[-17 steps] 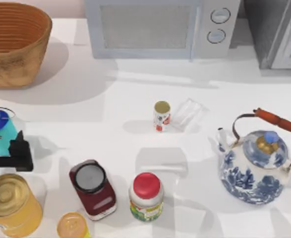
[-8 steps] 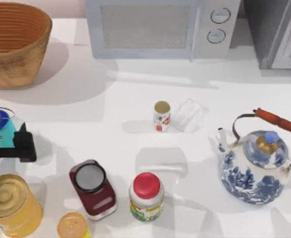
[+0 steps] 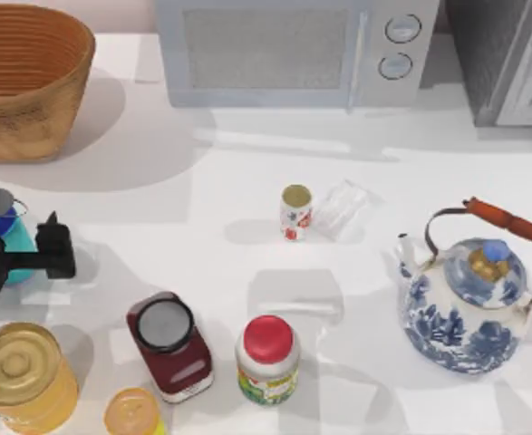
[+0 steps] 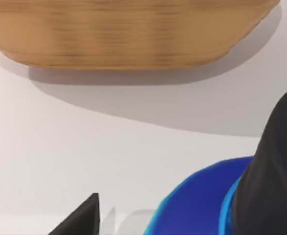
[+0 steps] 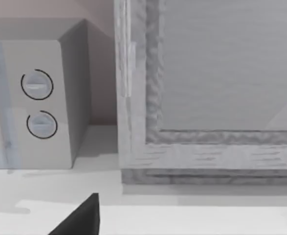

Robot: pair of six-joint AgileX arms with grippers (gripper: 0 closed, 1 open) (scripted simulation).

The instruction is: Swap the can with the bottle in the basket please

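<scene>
Left claw [image 3: 16, 249]: at the desk's 9 o'clock edge in the top view, black fingers on either side of the bottle, still open around it, not yet gripping it.
Bottle [image 3: 16, 245]: teal body with a blue shoulder, mostly under the left arm in the top view; the left wrist view shows its blue shoulder [image 4: 197, 205] close up, next to a dark finger [image 4: 275, 171].
Basket [image 3: 25, 77]: orange-brown wicker with ribbed walls, at the desk's 10 o'clock corner, toward 12 o'clock from the bottle and apart from it; its wall [image 4: 123, 34] spans the far side of the left wrist view.
Can [image 3: 295, 212]: small, white with a red pattern and a gold top, upright near the desk's middle, just beside a clear wrapper [image 3: 343, 208] at its 3 o'clock.
Right claw: a dark fingertip [image 5: 79, 218] at the edge of the right wrist view; I cannot tell how far it is open.
Microwave [image 3: 297, 50]: at 12 o'clock on the desk, its two dials [image 5: 38, 103] in the right wrist view.
Teapot [image 3: 465, 304]: blue and white, at 4 o'clock.
Near edge, 7 to 6 o'clock: big yellow tin [image 3: 21, 376], small yellow jar [image 3: 134, 412], dark red jar [image 3: 169, 344], red-capped white jar [image 3: 267, 360].
</scene>
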